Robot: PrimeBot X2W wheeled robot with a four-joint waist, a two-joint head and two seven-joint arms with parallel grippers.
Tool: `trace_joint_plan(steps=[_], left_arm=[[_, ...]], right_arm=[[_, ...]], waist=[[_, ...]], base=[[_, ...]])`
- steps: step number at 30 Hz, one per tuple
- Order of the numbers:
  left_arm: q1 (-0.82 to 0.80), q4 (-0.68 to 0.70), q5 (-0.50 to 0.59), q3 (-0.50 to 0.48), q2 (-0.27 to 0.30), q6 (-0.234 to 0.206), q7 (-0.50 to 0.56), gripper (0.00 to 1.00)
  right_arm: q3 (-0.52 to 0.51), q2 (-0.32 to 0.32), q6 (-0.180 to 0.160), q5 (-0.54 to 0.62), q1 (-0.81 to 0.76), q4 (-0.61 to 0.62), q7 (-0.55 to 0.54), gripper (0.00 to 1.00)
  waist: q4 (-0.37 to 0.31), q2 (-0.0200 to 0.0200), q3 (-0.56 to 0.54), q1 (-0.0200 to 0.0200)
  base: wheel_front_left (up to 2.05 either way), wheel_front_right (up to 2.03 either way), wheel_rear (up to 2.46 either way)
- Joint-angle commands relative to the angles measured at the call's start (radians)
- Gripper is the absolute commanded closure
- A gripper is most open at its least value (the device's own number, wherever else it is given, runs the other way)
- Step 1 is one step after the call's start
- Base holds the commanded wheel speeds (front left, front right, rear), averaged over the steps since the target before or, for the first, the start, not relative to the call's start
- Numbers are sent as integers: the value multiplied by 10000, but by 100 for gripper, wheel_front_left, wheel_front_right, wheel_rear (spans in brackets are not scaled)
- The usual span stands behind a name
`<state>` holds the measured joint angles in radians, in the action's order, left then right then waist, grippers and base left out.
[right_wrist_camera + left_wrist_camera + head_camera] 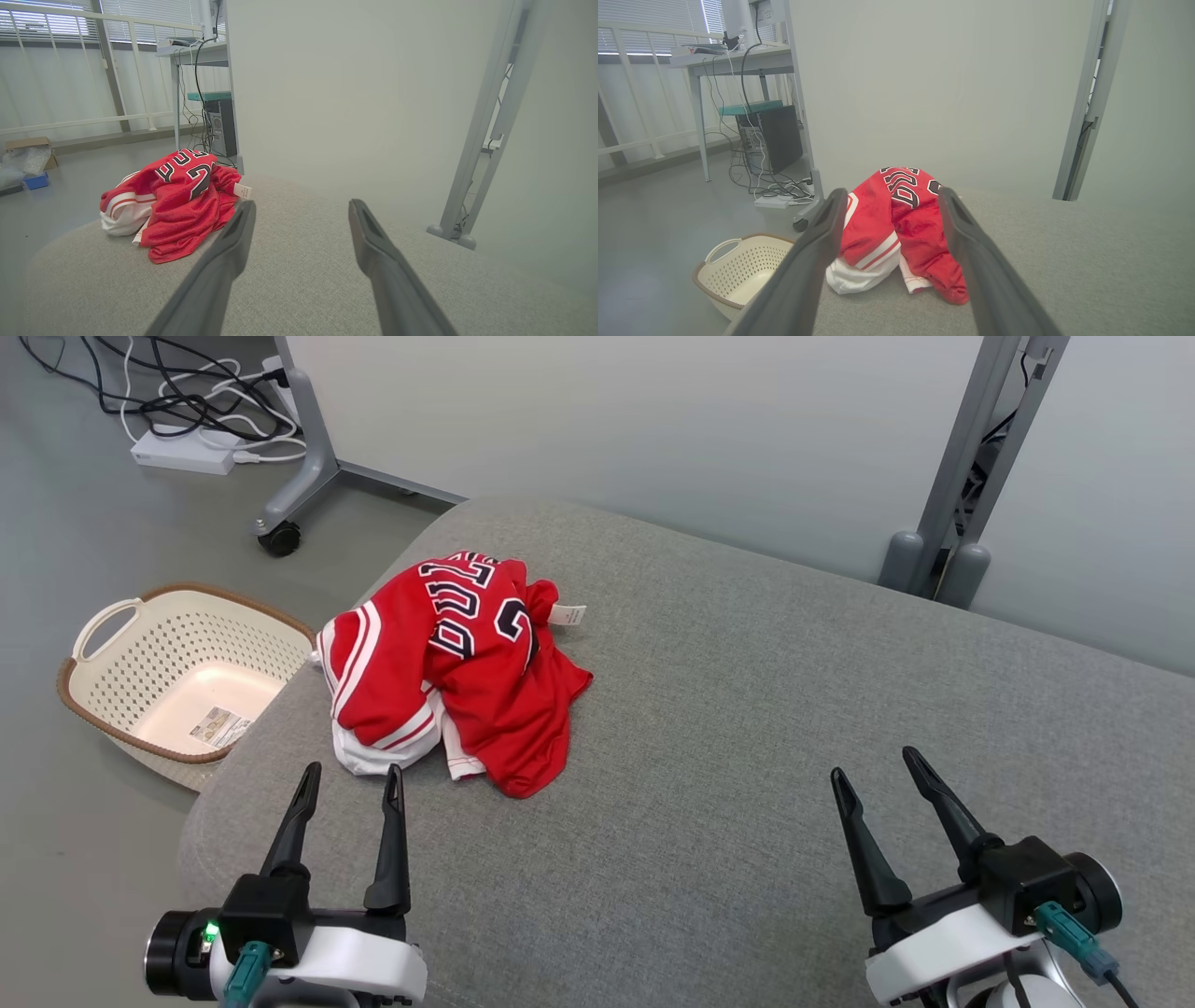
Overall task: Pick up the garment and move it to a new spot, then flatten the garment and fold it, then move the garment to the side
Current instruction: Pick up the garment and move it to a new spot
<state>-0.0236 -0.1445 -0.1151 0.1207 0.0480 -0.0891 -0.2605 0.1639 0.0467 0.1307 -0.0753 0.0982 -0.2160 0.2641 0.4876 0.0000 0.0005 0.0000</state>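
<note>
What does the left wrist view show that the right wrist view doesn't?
Left wrist, not right wrist: the cream basket beside the grey cushion, and a white power strip. Right wrist, not left wrist: a cardboard box at far left and the post's grey feet. Both: the crumpled red jersey on that cushion, and the desk with the computer tower.

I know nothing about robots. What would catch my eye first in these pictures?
A crumpled red jersey with white trim lies near the left edge of the grey padded surface. Below it in the head view, the left claw and the right claw hover open and empty, the left one just short of the jersey. A cream perforated basket stands on the floor to the left.
</note>
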Motion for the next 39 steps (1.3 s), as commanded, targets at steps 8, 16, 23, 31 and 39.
trace_joint_plan(steps=[8,16,23,31,39], left_arm=[[-266,49,-32,60,42,16,-49,4],[-1404,-346,-336,187,42,-67,-47,0],[-2855,-1416,-551,124,42,2,-41,0],[-5858,-4152,-1200,-216,61,322,-40,0],[-8081,-6916,-1616,-418,197,381,691,0]], right_arm=[[55,69,1,134,165,11,27,0],[64,71,1,631,493,-63,25,0],[184,87,1,960,885,-116,27,0],[1199,776,1,331,1634,-254,25,0],[1684,1271,1,-147,2139,-390,25,0]], waist=[[49,0,386,0],[-25,0,1178,0],[-209,0,1789,0],[-582,0,2764,0],[-899,0,3456,0]], base=[[0,0,0],[0,0,0],[0,0,0],[0,0,0],[0,0,0]])
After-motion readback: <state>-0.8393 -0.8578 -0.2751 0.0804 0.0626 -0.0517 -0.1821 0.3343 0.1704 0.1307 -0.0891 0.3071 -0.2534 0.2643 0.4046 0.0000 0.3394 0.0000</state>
